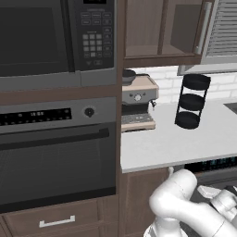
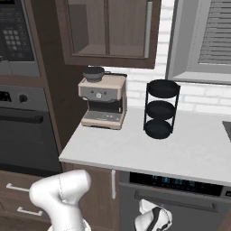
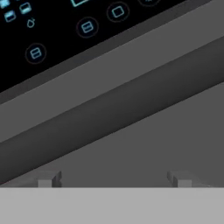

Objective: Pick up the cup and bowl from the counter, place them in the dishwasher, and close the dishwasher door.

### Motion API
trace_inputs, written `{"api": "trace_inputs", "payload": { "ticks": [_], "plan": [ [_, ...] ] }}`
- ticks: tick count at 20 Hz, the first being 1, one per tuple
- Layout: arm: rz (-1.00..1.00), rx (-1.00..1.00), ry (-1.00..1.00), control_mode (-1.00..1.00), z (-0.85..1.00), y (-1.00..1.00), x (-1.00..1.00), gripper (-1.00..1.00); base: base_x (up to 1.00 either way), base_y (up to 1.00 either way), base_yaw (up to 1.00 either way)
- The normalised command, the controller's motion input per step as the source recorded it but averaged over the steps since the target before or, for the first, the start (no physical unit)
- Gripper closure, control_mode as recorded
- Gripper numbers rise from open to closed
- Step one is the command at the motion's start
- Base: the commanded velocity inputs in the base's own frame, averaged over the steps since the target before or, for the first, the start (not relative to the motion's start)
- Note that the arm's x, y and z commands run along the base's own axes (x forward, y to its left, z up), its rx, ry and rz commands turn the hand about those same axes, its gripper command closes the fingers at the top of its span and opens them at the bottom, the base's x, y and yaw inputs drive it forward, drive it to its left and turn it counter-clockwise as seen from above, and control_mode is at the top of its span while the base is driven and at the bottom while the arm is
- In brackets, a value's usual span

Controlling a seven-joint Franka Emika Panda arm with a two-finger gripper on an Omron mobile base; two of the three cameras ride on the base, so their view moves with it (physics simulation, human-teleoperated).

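Observation:
My gripper (image 3: 113, 180) is open, its two fingertips (image 3: 47, 180) set wide apart with nothing between them. It hovers very close to the dishwasher door (image 3: 144, 153), a flat grey panel standing upright and shut. A dark bar handle (image 3: 113, 109) runs slantwise across the door just beyond the fingertips. Above the handle is the dishwasher's dark top strip (image 3: 65, 30) with blue icons. The dishwasher (image 2: 176, 187) sits under the light counter (image 2: 180, 144), and my white arm (image 2: 151, 217) reaches low in front of it. The cup and the bowl are out of view.
A beige coffee machine (image 2: 103, 99) and a black three-tier round rack (image 2: 161, 108) stand at the back of the counter. The black oven (image 1: 55, 152) and a microwave (image 1: 55, 37) fill the wall to the left. Brown cabinets (image 1: 143, 199) flank the dishwasher.

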Motion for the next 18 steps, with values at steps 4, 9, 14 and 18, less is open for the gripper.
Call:
{"api": "trace_inputs", "payload": {
  "ticks": [4, 9, 14, 18],
  "plan": [
    [0.07, 0.0, 0.0, -1.0, -0.12, 0.39, 0.83, -1.0, 0.0, 0.0, 0.0],
    [0.06, 0.0, 0.0, -1.0, -0.11, 0.3, 0.94, -1.0, 0.0, 0.0, 0.0],
    [0.1, 0.0, 0.0, -1.0, -0.06, 0.24, 0.57, -1.0, 0.0, 0.0, 0.0],
    [0.08, 0.0, 0.02, -1.0, 0.0, 0.2, 0.16, -1.0, 0.0, 0.0, 0.0]
  ]
}}
